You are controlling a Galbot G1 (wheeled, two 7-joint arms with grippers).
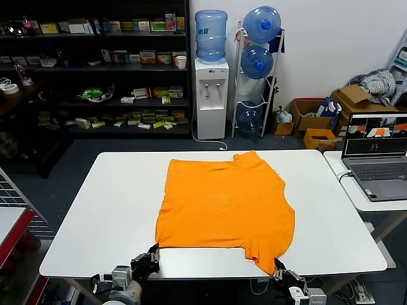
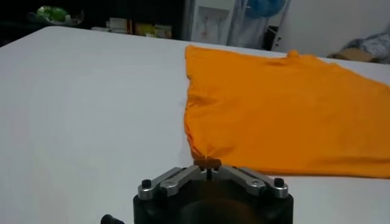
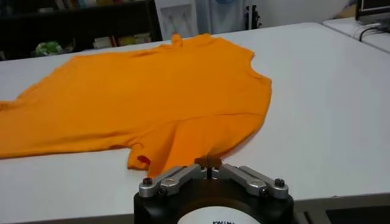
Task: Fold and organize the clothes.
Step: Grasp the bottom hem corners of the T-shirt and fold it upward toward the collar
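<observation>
A: Start at the pincers. What are they doing?

B: The left pincer (image 2: 208, 163) is clamped shut on the near left corner of the T-shirt (image 1: 226, 206); its wrist view shows a pinch of orange fabric between the tips. The right pincer (image 3: 208, 162) is likewise closed on the near right corner, by the short sleeve that hangs toward the desk (image 1: 114, 210) edge.

A: And where does the shirt lie from them?

B: Straight ahead of both, spread flat on the middle of the white desk. Its long axis runs left to right, so the collar end is at the right. Each arm has its own corner; neither is nearer than the other by much, though the right corner sits a little closer to the desk's front edge.

A: So the coming move?

B: I judge it a fold: both corners lifted and carried forward over the body toward the far side edge. Both must travel evenly or the cloth skews.

A: Any writing?

B: None readable on the shirt; the side showing is plain orange. No label can be made out.
</observation>
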